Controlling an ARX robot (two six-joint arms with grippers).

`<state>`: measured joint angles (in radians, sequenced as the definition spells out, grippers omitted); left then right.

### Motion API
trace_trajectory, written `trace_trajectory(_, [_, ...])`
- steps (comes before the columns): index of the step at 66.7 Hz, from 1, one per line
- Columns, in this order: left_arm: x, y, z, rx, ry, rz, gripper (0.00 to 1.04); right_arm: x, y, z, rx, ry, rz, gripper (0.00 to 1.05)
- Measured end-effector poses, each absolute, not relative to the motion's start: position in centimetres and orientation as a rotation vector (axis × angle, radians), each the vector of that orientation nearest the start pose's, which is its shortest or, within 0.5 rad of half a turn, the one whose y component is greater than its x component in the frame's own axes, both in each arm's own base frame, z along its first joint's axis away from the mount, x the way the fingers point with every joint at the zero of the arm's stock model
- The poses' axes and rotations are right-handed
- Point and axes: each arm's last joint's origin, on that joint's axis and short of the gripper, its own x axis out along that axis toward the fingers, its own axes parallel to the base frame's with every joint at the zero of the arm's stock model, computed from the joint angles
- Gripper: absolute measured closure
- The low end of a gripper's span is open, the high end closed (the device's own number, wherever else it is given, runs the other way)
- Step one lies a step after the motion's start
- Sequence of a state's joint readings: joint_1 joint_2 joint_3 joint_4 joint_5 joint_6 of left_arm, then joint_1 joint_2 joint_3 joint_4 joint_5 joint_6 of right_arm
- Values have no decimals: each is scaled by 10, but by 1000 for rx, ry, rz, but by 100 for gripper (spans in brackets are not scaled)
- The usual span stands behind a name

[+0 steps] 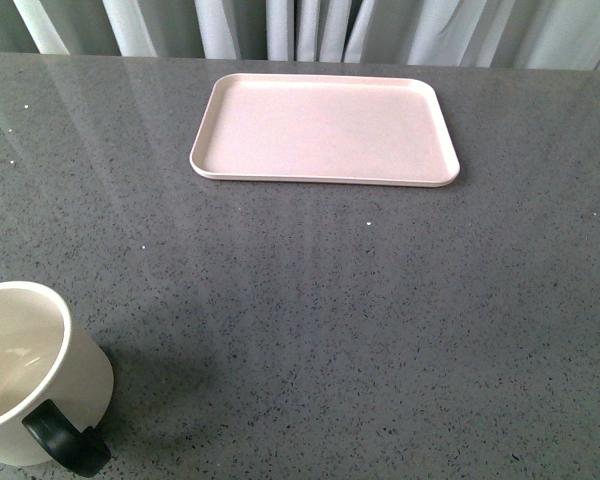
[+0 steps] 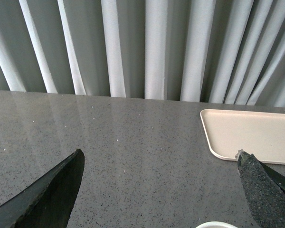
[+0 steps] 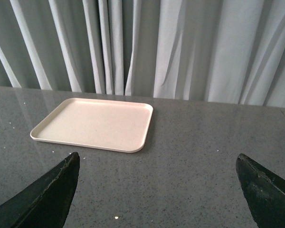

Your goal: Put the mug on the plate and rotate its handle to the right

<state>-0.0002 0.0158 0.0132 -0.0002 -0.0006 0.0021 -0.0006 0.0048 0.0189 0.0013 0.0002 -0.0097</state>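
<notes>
I'm looking over the grey speckled desk (image 1: 330, 330), which fills the front view, with pale pleated curtains (image 2: 152, 47) hanging behind its far edge. The pink plate (image 1: 325, 128) lies flat near the far edge, about mid-width, and nothing is on it.

The mug (image 1: 40, 380) stands upright at the near left corner of the desk, well apart from the plate and partly cut off by the frame. I can see into its cream interior, which looks empty. The printed face isn't visible from here.

Neither arm shows in the front view. In the left wrist view, the left tool (image 2: 159, 153) is spread wide with bare desk between its dark fingers, gripping nothing. A sliver of the mug's rim peeks in at the picture's edge, so I judge this tool is near the mug but not around it. The right tool (image 3: 157, 156) is spread just as wide and is also empty, with the plate ahead of it.

The black handle (image 1: 65, 445) sits on the mug's near side, pointing toward the near edge of the desk and a touch to the right.

By my read, nothing is done yet. The mug has no grip on it, the carry to the plate is ahead, and so is turning the handle fully to the right. The left tool looks like the natural one to grasp.
</notes>
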Motion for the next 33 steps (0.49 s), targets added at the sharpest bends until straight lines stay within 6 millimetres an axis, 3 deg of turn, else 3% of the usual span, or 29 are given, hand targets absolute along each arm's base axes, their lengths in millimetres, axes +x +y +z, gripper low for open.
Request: trace_trajectory(33, [98, 0, 167, 2, 3, 0, 9, 97, 0, 170, -10, -15, -1, 9])
